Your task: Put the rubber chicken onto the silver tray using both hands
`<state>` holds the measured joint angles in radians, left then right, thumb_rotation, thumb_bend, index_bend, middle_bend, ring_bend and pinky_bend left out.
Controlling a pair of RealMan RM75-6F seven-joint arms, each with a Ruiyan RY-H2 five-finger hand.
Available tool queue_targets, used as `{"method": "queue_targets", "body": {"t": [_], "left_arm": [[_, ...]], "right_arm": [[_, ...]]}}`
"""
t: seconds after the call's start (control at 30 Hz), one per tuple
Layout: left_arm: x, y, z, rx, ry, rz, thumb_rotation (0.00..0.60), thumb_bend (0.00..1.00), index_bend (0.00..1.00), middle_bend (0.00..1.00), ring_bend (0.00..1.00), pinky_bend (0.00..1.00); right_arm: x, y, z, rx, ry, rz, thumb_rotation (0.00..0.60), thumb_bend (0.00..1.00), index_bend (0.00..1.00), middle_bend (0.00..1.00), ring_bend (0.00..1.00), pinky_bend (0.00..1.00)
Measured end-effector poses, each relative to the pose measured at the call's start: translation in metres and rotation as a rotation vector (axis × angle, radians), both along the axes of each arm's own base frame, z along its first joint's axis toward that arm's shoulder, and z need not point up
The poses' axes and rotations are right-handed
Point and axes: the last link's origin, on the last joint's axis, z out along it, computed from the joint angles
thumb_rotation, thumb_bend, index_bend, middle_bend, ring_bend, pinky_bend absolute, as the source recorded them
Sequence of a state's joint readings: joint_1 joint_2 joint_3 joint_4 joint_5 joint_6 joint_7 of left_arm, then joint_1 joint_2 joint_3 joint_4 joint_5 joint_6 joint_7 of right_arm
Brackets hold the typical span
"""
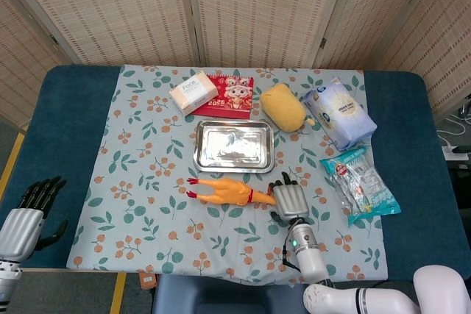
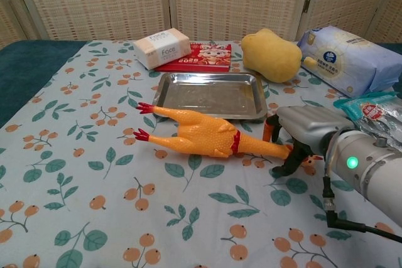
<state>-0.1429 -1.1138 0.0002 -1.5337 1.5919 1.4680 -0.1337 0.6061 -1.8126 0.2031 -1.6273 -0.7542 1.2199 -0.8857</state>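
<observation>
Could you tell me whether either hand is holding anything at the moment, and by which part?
The right hand is over the rubber chicken's head end, but a closed grip cannot be confirmed. The left hand holds nothing.
</observation>
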Motion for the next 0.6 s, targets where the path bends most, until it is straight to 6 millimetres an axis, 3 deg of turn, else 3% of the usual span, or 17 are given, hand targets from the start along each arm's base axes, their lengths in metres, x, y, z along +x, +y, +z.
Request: {"method": "queue_targets", "body": {"t": [0.17,0.23,0.6], "left_arm": [[0.000,0.000,0.001,0.000,-0.002,0.001,0.600,0.42,0.00,0.00,0.00,0.06],[-0.001,0.000,0.001,-0.002,-0.001,0.004,0.600,0.42,0.00,0.00,0.00,0.06],[-0.001,0.000,0.001,-0.006,0.003,0.003,0.600,0.43,0.00,0.00,0.00,0.07]], "right_arm": [[0.004,-0.001,-0.002,-0.025,0.011,0.010,0.600,0.26,0.65,0.49,0.51,0.66],[0.004,-0.001,-0.002,-0.028,0.020,0.012,0.600,0.27,0.71,0.53,0.57,0.74],[0.011,-0.001,0.007,-0.077,-0.012,0.072,0.600,0.35,0.91,0.69,0.79,0.99]]}}
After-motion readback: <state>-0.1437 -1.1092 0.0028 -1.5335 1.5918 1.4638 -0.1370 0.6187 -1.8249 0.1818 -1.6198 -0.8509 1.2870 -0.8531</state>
